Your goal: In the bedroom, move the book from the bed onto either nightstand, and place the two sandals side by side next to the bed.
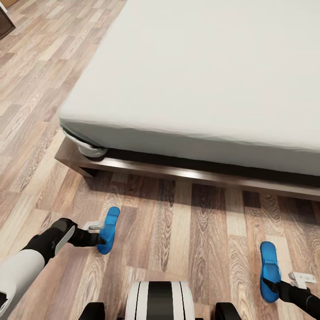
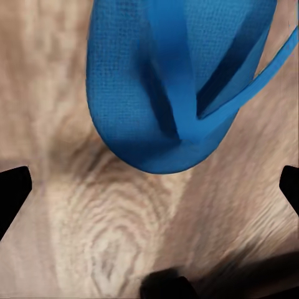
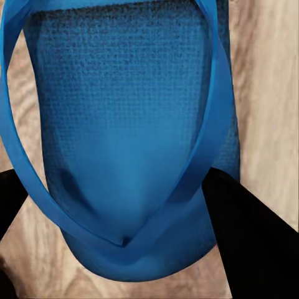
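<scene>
Two bright blue sandals lie on the wood floor in front of the bed [image 1: 146,171], far apart from each other. The left sandal [image 1: 109,227] [image 2: 168,87] sits just past my left gripper [image 1: 100,239] [image 2: 152,187]. That gripper is open, its fingertips [image 2: 14,190] spread wide with bare floor between them. My right gripper [image 1: 276,284] [image 3: 118,215] is open around the near end of the right sandal [image 1: 269,266] [image 3: 124,137], and one dark finger [image 3: 249,243] overlaps the sole's edge. The pale-grey mattress [image 1: 213,71] is bare here. The book and the nightstand are out of view.
The bed's dark wooden frame juts out low at its corner [image 1: 71,162]. A dark piece of furniture [image 1: 5,22] stands at the far left. Plank floor [image 1: 186,231] stretches between the two sandals, with my own base [image 1: 160,302] at the near edge.
</scene>
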